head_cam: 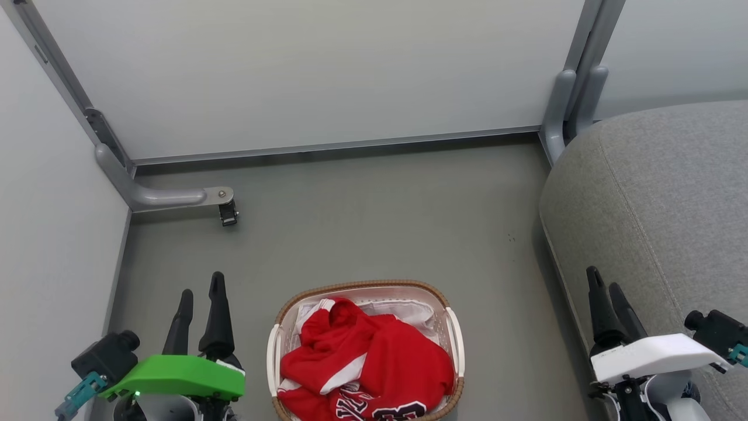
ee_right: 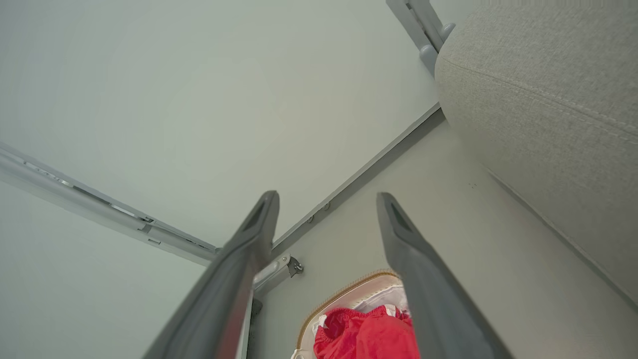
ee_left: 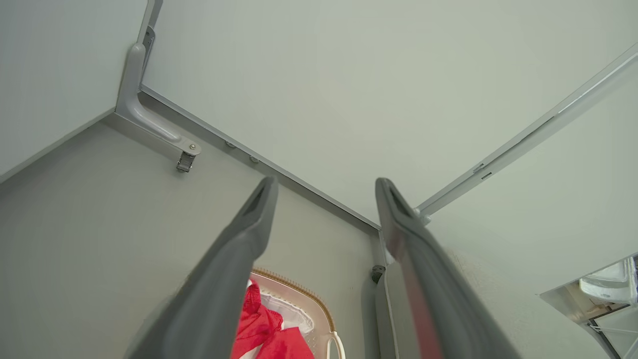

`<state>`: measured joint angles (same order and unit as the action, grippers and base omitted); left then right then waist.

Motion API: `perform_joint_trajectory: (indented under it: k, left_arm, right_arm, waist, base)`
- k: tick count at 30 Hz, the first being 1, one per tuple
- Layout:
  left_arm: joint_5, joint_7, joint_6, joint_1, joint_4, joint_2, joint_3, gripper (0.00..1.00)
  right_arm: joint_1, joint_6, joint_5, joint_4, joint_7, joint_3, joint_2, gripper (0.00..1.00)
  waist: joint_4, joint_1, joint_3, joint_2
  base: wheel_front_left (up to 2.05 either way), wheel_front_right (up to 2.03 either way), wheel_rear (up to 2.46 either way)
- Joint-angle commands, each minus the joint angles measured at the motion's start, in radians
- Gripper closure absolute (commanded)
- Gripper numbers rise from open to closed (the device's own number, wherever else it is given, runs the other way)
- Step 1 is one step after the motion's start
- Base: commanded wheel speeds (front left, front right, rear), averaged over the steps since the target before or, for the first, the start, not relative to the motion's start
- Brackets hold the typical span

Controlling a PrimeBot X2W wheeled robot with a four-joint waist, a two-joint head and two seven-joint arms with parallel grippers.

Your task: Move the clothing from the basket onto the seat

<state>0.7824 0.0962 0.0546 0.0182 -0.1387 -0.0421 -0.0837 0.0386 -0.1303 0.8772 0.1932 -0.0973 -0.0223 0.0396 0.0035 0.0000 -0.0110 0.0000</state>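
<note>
two pincers flank the basket (head_cam: 362, 285) in the head view, and neither touches it. the left pincer (head_cam: 202, 285) rises to the left of the basket under a green cover (head_cam: 175, 377), its dark fingers parted and holding nothing. the right pincer (head_cam: 603, 279) stands well to the right of the basket under a white cover (head_cam: 648, 354), in front of the edge of the seat (head_cam: 660, 193). the clothing (head_cam: 380, 356) lies bunched inside the basket, red with white stripes and black-and-white lettering at its near end, on a white liner (head_cam: 409, 309). the basket sits on the grey floor (head_cam: 374, 222). the seat is to the right of the basket, apart from it. a grey bracket with a small caster (head_cam: 227, 211) lies beyond the basket to the left, at the foot of a pale wall panel (head_cam: 327, 76).

in the left wrist view the left pincer (ee_left: 326, 184) is released, its fingers spread wide with only floor and wall between them. the basket (ee_left: 309, 299) and the red clothing (ee_left: 259, 324) show low down, partly behind one finger.

in the right wrist view the right pincer (ee_right: 327, 197) is likewise released and empty. the basket (ee_right: 344, 291) with the clothing (ee_right: 364, 334) sits low between the fingers, and the seat (ee_right: 548, 89) is up and to the right of the basket.
</note>
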Motion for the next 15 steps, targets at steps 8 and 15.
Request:
perform_joint_trajectory:
  k: [8, 15]
  left_arm:
    - [-0.117, 0.032, -0.017, -0.009, -0.004, -0.007, -0.015, 0.0]
    - [-0.197, 0.051, -0.021, -0.015, -0.014, -0.008, -0.028, 0.0]
  right_arm:
    - [-0.004, 0.0, -0.164, -0.021, -0.031, 0.018, 0.007, 0.0]
    - [-0.009, 0.0, -0.264, -0.012, -0.05, 0.031, 0.008, 0.0]
  waist:
    - [0.001, 0.0, -0.001, 0.0]
    - [0.002, 0.0, -0.002, 0.0]
  base:
    - [0.0, 0.0, 0.0]
    - [0.0, 0.0, 0.0]
